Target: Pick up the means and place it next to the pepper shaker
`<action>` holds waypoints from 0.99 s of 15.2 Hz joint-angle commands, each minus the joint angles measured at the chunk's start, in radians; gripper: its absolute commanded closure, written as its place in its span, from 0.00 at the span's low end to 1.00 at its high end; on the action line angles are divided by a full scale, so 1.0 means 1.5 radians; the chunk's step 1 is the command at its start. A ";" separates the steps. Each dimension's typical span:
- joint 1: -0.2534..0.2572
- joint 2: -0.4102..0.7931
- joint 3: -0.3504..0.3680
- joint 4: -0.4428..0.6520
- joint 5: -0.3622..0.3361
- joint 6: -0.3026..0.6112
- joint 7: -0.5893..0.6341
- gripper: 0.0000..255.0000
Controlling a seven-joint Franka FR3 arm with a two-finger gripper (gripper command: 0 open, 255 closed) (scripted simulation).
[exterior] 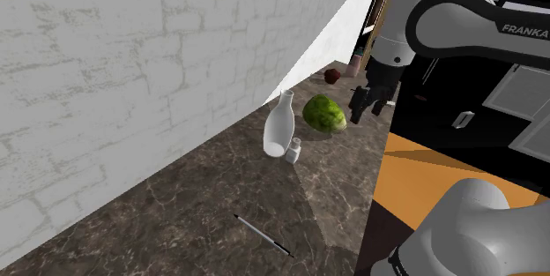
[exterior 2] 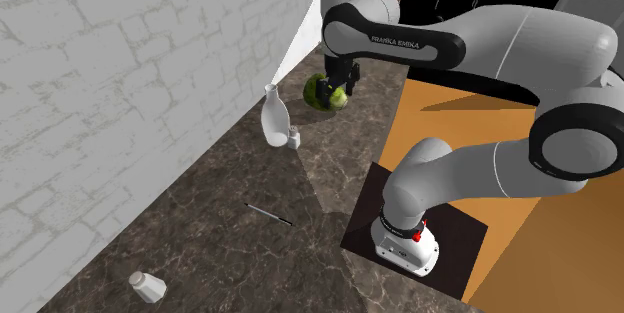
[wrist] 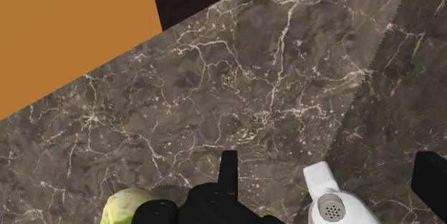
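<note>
A thin dark pen point(exterior: 263, 234) point(exterior 2: 270, 214) lies flat on the dark marble counter point(exterior: 203, 212), well away from the gripper. A small white shaker point(exterior: 294, 149) point(exterior 2: 293, 140) stands against a white bottle point(exterior: 279, 124) point(exterior 2: 273, 118). In the wrist view, the shaker's holed top point(wrist: 333, 207) shows between the fingers, lower down and untouched. A second white shaker point(exterior 2: 146, 285) stands upright near the counter's near end. My black gripper point(exterior: 360, 111) point(exterior 2: 340, 81) point(wrist: 329, 169) hangs open and empty above the counter, beside a green round fruit point(exterior: 324, 113) point(exterior 2: 325, 94) point(wrist: 127, 208).
A white brick wall point(exterior: 132, 71) runs along the counter's far side. A dark red round thing point(exterior: 332, 76) sits at the counter's far end. The counter's edge drops to an orange floor point(exterior: 441, 173) point(wrist: 64, 29), where the arm's stand point(exterior 2: 405, 241) sits.
</note>
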 commanded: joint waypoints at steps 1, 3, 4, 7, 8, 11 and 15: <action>0.000 0.000 0.000 0.000 0.000 0.000 0.000 0.00; 0.007 0.037 -0.007 -0.009 0.002 0.047 -0.010 0.00; 0.010 0.057 -0.010 -0.012 0.004 0.070 -0.015 0.00; 0.021 0.121 -0.020 -0.015 0.009 0.138 -0.031 0.00; 0.025 0.144 -0.023 -0.014 0.012 0.159 -0.037 0.00; 0.037 0.214 -0.031 -0.005 0.021 0.222 -0.055 0.00; 0.053 0.314 -0.039 0.019 0.039 0.298 -0.084 0.00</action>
